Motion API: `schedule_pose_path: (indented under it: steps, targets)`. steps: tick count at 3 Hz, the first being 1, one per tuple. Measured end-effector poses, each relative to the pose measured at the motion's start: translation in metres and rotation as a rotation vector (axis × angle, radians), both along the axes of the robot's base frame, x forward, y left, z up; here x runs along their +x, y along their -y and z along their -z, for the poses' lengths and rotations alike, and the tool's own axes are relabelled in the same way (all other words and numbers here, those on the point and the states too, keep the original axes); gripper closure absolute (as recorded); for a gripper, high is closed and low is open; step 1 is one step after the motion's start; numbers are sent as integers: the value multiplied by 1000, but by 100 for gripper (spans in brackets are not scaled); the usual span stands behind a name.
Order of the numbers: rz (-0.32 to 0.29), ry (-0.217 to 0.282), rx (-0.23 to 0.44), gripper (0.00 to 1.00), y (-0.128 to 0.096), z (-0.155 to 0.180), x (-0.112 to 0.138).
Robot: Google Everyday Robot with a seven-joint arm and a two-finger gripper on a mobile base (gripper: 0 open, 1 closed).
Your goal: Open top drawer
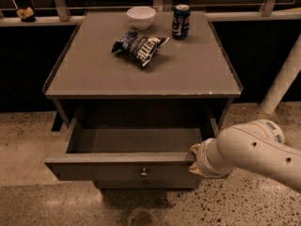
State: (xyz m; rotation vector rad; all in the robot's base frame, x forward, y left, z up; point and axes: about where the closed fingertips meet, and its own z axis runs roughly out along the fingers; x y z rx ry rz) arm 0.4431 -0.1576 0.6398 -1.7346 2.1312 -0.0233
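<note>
The top drawer [94, 169] of the grey cabinet stands pulled far out toward me. Its inside looks empty. Its flat grey front carries a small round metal knob [144, 173] at centre. My white arm [254, 150] reaches in from the right. My gripper [195, 158] sits at the drawer's right front corner, against the top edge of the front panel. Its fingertips show beyond the wrist. A lower drawer front [146, 184] shows just under the open one.
On the cabinet top [94, 74] lie a white bowl [141, 17], a blue can [181, 20] and a blue chip bag [139, 45]. A white pole [282, 79] stands at the right. A railing [61, 4] runs behind. The floor is speckled stone.
</note>
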Motion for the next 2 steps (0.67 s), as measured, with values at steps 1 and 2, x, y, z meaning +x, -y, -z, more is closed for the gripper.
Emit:
schedule_pose_path:
  steps: [1,2]
  targets:
    - [0,9,0,100,2,5,-12]
    - [3,10,-1,100,3,2,-22]
